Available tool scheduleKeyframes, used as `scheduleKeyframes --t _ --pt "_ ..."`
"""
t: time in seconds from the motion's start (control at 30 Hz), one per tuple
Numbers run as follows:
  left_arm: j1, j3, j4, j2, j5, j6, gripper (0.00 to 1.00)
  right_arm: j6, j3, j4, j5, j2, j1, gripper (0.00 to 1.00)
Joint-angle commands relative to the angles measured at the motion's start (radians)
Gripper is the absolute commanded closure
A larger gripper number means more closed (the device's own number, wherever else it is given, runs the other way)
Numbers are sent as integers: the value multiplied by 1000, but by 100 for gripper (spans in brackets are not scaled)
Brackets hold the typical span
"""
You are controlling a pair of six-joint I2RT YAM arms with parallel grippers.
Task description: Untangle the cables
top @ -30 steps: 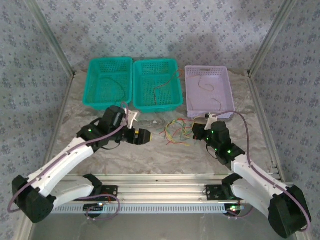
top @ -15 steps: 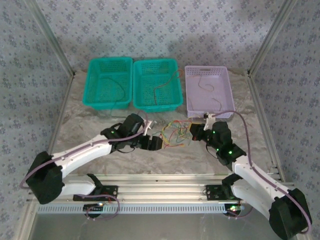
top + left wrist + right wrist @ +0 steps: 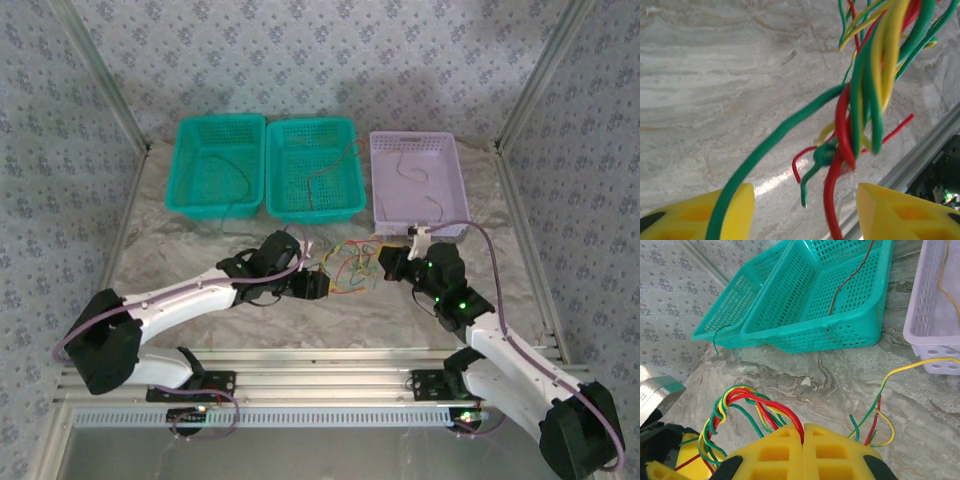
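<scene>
The cables (image 3: 348, 264) are a knot of green, yellow and red wires on the marble tabletop between my two grippers. My left gripper (image 3: 320, 284) sits at the knot's left side. In the left wrist view its yellow fingers (image 3: 715, 215) stand apart, so the left gripper (image 3: 804, 200) is open. A short green wire end and a red strand (image 3: 832, 195) hang between the fingers, and a long green wire crosses the left one. My right gripper (image 3: 803, 432) is shut on a red cable (image 3: 775, 410) that loops out of the tangle (image 3: 740, 407).
Three baskets stand along the back: a teal one (image 3: 220, 119), a second teal one (image 3: 310, 122) and a lavender one (image 3: 412, 135), each holding a loose wire. In the right wrist view the teal basket (image 3: 840, 315) and the lavender basket (image 3: 925, 340) lie just ahead.
My left arm has swung right from beside the teal baskets to the tangle, and its jaws have narrowed around the strands. The right gripper has held its grip in place.
</scene>
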Motion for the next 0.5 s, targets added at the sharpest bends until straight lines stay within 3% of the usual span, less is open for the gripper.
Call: scheduleKeyframes --t 0.0,0.23,0.47 --pt "-3 4 62 11 -44 -25 53 25 27 37 -28 -21 10 100" --pt "-2 4 54 6 -33 -21 65 29 24 24 -3 -32 11 100" --pt "-3 -31 70 -37 -30 -34 61 39 21 29 15 -34 10 100"
